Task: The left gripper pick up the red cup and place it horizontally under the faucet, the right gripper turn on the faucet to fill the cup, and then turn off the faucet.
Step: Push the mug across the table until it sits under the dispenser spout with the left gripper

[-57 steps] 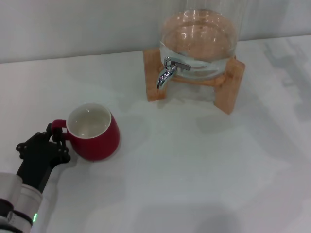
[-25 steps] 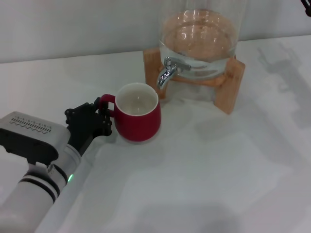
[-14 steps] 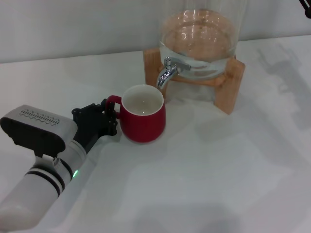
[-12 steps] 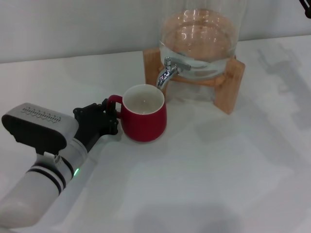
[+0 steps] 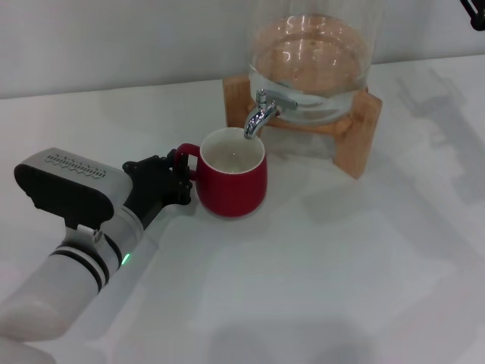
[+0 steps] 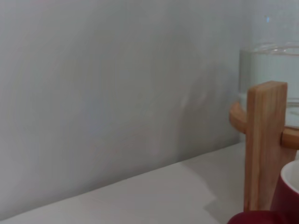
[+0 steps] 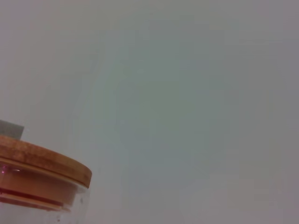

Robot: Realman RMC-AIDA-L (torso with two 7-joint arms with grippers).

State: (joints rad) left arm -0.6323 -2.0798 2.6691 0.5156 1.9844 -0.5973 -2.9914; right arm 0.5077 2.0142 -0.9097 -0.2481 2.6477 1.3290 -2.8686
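1. The red cup (image 5: 233,182) stands upright on the white worktop (image 5: 341,258), its mouth directly beneath the faucet (image 5: 260,115) spout.
2. The left gripper (image 5: 176,180) has its fingers clamped on the cup's handle.
3. The right gripper (image 5: 473,14) barely shows at the frame corner; its fingers can't be judged.
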